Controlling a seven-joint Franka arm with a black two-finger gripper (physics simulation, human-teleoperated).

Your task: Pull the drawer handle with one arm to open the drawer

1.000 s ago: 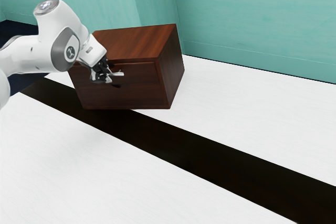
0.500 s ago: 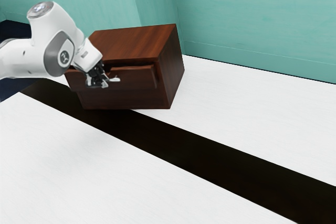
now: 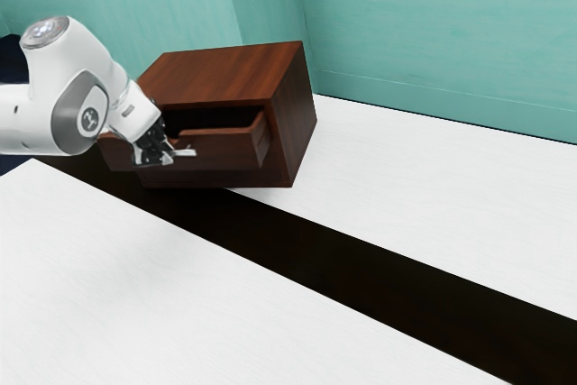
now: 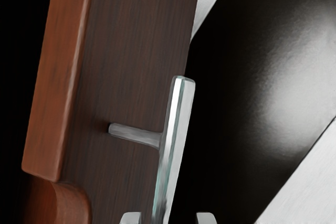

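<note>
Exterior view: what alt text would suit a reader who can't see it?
A white robot arm reaches in from the exterior view's left to the silver handle of a brown wooden cabinet, whose drawer is partly pulled out. The cabinet sits on a white table crossed by a black stripe, before teal walls.

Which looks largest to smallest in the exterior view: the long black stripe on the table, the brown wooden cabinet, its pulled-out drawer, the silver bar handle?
1. long black stripe, though part of it lies nearer the camera, which inflates it
2. brown wooden cabinet
3. pulled-out drawer
4. silver bar handle, clearly smallest
</note>
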